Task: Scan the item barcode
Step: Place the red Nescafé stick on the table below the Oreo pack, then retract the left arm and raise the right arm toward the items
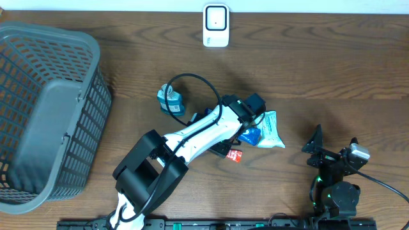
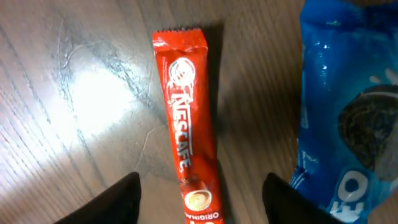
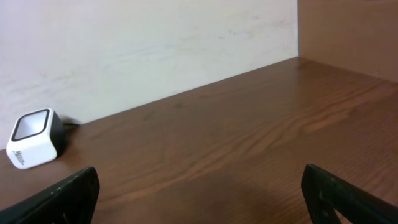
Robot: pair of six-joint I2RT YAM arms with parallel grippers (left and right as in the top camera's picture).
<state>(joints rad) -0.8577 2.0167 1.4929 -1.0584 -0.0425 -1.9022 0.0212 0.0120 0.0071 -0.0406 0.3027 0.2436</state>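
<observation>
Left claw (image 2: pixel 200 185) spread open astride Nescafe stick (image 2: pixel 186 118), having just released it; right claw (image 3: pixel 199 174) parked open, nothing held.

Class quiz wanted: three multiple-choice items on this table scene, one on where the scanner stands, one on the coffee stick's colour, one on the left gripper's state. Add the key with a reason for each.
1. The white scanner stands:
A. at the far edge of the table
B. inside the basket
C. on top of the blue packet

2. The Nescafe stick is:
A. green
B. red
C. yellow

3. The left gripper is:
A. shut on the stick
B. open, with one finger on each side of the stick
C. shut on the blue packet

Key:
1 A, as the overhead view shows it alone at the top edge.
2 B, as the left wrist view shows a red wrapper.
3 B, as both fingers stand clear of the stick, which lies flat on the wood.
</observation>
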